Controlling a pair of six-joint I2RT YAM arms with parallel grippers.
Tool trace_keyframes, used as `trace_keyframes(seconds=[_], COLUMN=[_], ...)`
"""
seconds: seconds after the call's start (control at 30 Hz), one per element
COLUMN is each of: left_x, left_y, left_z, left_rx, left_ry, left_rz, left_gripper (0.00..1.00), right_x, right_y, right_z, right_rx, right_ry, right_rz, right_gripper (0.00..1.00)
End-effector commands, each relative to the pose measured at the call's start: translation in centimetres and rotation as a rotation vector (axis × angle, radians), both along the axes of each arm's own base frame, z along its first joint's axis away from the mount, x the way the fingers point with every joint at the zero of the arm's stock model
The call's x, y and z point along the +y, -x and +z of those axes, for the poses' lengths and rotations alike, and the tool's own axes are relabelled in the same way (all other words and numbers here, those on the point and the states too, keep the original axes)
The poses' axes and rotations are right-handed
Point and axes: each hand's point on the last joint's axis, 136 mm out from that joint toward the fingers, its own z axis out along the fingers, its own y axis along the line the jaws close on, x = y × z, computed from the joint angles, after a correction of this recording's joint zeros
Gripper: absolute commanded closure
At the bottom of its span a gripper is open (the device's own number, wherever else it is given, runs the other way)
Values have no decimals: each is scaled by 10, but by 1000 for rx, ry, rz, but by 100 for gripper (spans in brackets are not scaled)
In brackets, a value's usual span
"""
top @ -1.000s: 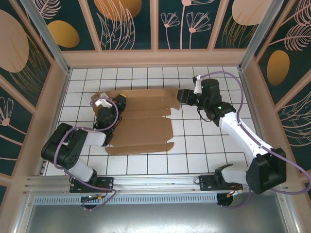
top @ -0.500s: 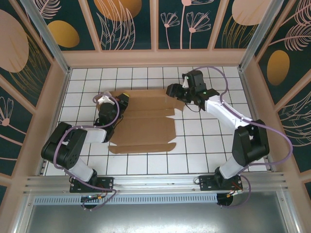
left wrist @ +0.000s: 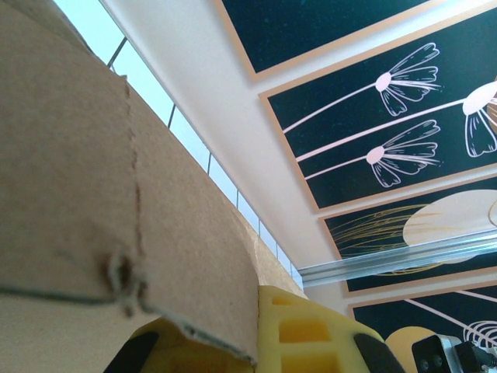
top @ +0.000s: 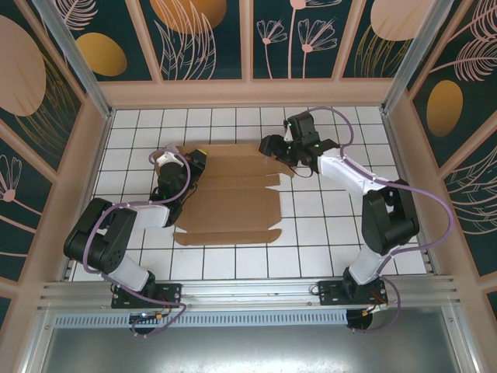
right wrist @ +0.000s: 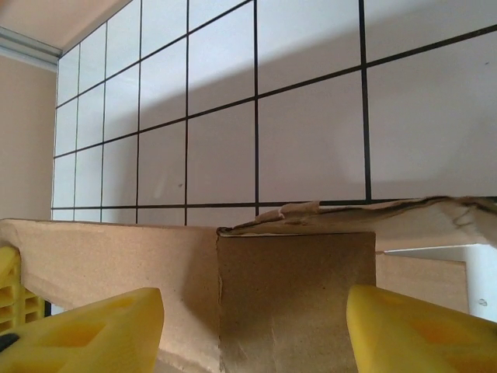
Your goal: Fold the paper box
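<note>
Now | paper box (top: 229, 194) flap between spread right fingers (right wrist: 93, 326) | left fingers (left wrist: 303, 334) pinch edge

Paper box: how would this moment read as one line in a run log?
paper box: mostly flat | left gripper: shut on its far-left flap | right gripper: open, astride far-right flap

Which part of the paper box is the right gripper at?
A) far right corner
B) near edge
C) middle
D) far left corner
A: the right gripper sits at the far right corner of the paper box, jaws open around a flap.
</note>
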Motion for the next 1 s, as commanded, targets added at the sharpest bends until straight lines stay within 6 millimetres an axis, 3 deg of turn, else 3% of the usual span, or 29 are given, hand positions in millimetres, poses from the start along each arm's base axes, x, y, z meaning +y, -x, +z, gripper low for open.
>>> trace_keyframes(seconds=[0.0, 0.27, 0.73, 0.87, 0.97], left_x=[-4, -5, -5, -5, -2], left_y=[0, 0, 1, 2, 1], left_z=[-6, -5, -6, -6, -7], left_rx=[36, 33, 36, 37, 40], left_ry=[-13, -11, -13, -14, -21], left_rz=[-26, -31, -36, -33, -20], left_gripper=[100, 100, 100, 100, 100], right_x=[16, 36, 40, 35, 25], right_y=[-7, -12, -10, -11, -12], right_z=[10, 10, 3, 0, -2], right_rx=[-4, 29, 46, 43, 25], right_ry=[-67, -213, -299, -290, -241], right_rz=[6, 14, 3, -7, -28], right_gripper=[36, 38, 66, 66, 54])
